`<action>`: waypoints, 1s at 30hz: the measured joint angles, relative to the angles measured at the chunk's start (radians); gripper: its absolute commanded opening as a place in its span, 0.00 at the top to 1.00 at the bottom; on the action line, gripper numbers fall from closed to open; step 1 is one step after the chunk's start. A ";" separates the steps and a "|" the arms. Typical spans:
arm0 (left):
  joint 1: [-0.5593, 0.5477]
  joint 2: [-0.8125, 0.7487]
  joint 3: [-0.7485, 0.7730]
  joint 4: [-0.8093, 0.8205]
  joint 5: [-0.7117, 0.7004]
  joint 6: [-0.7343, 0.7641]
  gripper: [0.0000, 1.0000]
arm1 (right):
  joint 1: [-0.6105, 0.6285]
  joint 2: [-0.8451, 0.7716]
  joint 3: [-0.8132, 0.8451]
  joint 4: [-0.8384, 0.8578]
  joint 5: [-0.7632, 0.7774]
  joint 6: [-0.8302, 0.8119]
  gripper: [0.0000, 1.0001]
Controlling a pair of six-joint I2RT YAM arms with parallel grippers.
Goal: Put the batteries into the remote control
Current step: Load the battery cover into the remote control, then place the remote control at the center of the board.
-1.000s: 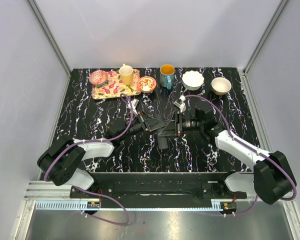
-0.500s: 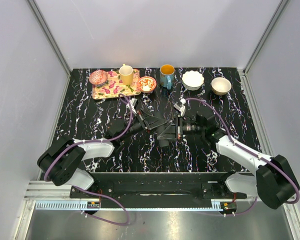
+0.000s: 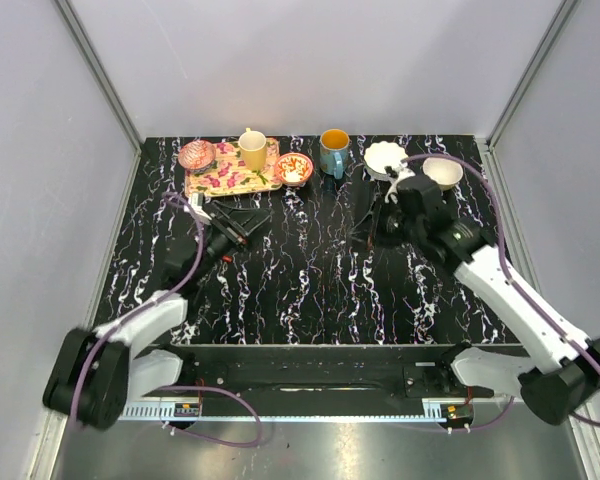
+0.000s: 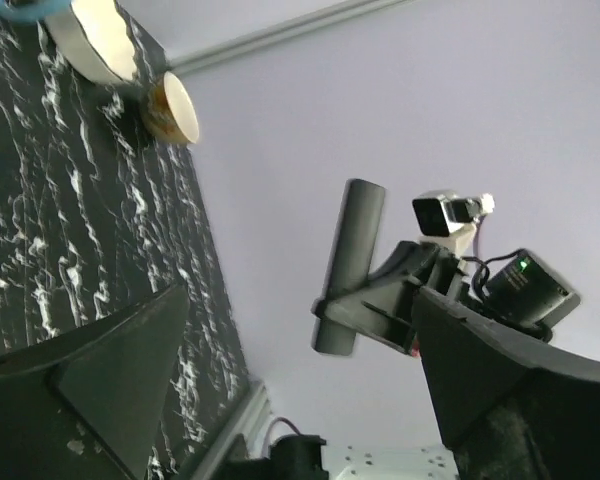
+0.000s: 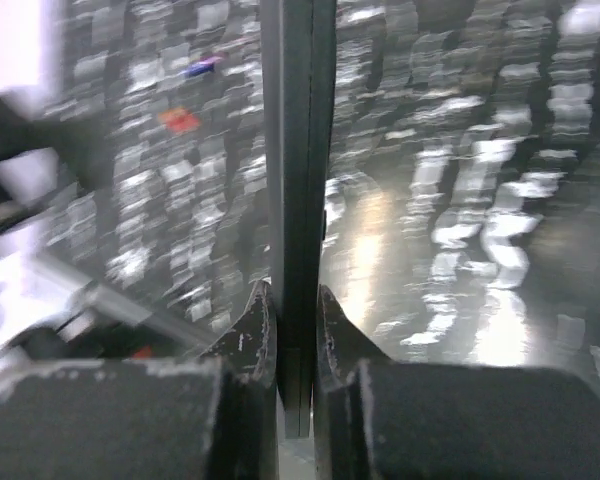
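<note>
The remote control (image 5: pixel 297 200) is pinched edge-on in my right end effector (image 5: pixel 292 300), the two fingers closed tight against its flat sides near one end, so the slim black bar runs straight out from them. My left wrist camera sees it held up against the wall, clear of the surface (image 3: pixel 310 290). My left end effector (image 3: pixel 248 222) is well apart from it, over the left half of the surface, its fingers spread wide with nothing between them. The surface is black marble-patterned with white veining. Along its far edge stand a floral tray (image 3: pixel 212 182) carrying a pink bowl (image 3: pixel 196 154) and a cream cup (image 3: pixel 252 148), then a small red-patterned bowl (image 3: pixel 293 168) just beside the tray, a teal mug (image 3: pixel 333 152), a white bowl (image 3: pixel 383 158) and a beige bowl (image 3: pixel 444 172). Plain pale lavender walls (image 3: pixel 320 60) close in three sides, with aluminium posts (image 3: pixel 100 75) in the corners.
</note>
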 measured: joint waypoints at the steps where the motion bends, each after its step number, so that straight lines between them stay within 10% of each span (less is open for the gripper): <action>1: 0.006 -0.063 0.017 -0.084 -0.006 0.045 0.01 | 0.008 0.035 0.050 -0.073 0.118 -0.026 1.00; 12: -0.023 -0.440 0.250 -0.978 -0.230 0.456 0.01 | 0.026 0.687 0.266 -0.413 0.920 -0.203 1.00; 25: -0.023 -0.570 0.191 -1.232 -0.240 0.517 0.01 | -0.010 1.094 0.650 -0.397 1.037 -0.375 1.00; 30: -0.023 -0.575 0.171 -1.235 -0.235 0.522 0.01 | -0.011 1.176 0.650 -0.389 1.009 -0.404 0.81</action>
